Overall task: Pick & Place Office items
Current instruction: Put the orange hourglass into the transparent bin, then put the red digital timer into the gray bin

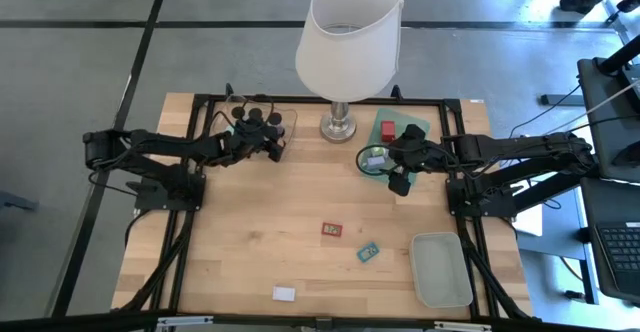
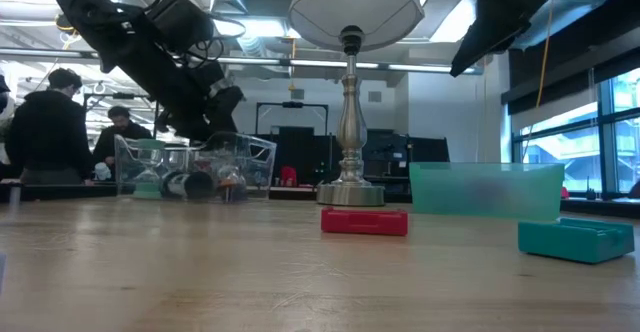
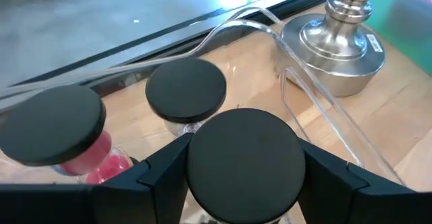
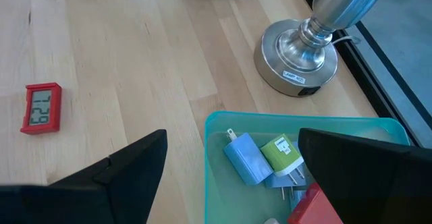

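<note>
My left gripper [image 3: 244,183] [image 1: 268,140] reaches over the clear tray [image 1: 285,122] at the table's far left and is shut on a black round cap [image 3: 243,153]. Two more black caps [image 3: 185,90] [image 3: 48,124] stand beside it, one above pink contents. My right gripper [image 4: 229,177] [image 1: 398,172] hangs open above the teal tray [image 4: 223,126], which holds a blue plug [image 4: 244,158], a green plug [image 4: 283,153] and a red block [image 1: 387,129]. On the bare wood lie a flat red tag [image 1: 331,229], a teal tag [image 1: 368,252] and a white block [image 1: 284,293]. My left gripper pinches the black round cap by its rim [image 3: 196,158], one finger [image 3: 158,173] on each side, coming from above at a slant. The cap lies flat and level between the fingers. What hangs under it, and whether it stands in the tray, is hidden by the cap.
The white-shaded lamp [image 1: 345,42] stands on its metal base [image 1: 339,125] between the two trays at the far edge. A pale green tray [image 1: 440,269] sits at the near right. The red tag [image 4: 42,107] shows digits. People stand behind the table [image 2: 50,122].
</note>
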`<state>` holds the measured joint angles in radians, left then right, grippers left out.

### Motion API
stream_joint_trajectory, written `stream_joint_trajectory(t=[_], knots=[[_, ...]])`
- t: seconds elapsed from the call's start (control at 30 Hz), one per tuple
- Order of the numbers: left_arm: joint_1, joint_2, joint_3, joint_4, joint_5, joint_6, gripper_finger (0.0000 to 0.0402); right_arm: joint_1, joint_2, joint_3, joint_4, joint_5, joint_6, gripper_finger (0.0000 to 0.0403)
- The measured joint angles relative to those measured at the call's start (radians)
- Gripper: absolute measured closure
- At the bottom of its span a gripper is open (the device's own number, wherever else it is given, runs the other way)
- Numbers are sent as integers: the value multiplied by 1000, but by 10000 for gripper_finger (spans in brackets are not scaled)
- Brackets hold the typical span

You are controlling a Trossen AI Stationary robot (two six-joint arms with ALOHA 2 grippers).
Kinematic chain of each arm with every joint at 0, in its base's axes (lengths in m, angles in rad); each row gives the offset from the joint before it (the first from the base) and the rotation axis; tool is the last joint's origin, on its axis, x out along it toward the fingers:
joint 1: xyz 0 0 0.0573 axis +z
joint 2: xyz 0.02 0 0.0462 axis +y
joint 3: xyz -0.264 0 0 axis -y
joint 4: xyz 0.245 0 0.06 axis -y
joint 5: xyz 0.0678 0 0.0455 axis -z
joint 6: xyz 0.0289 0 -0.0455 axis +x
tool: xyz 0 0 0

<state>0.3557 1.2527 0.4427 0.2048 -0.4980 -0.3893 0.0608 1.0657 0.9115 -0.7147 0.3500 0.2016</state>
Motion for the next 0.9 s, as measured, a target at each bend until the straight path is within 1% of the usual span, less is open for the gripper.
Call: stream_joint_trajectory(t=[0.17,0.3,0.4,0.53,0.67,0.73,0.83,0.9], knots=[[0,-16,1,2,6,25,164,0,0,0,0,0,0,64],[0,-42,2,3,29,37,145,0,0,0,0,0,0,64],[0,-63,2,2,26,40,132,0,0,0,0,0,0,64],[0,-111,2,1,32,106,126,0,0,0,0,0,0,64],[-7,-189,2,3,96,124,128,0,0,0,0,-4,0,64],[-25,-229,2,5,148,147,129,0,0,0,0,-4,3,64],[-85,-263,2,7,249,184,129,0,0,0,0,-22,2,64],[-144,-266,2,12,296,186,128,6,0,0,8,-49,0,64]])
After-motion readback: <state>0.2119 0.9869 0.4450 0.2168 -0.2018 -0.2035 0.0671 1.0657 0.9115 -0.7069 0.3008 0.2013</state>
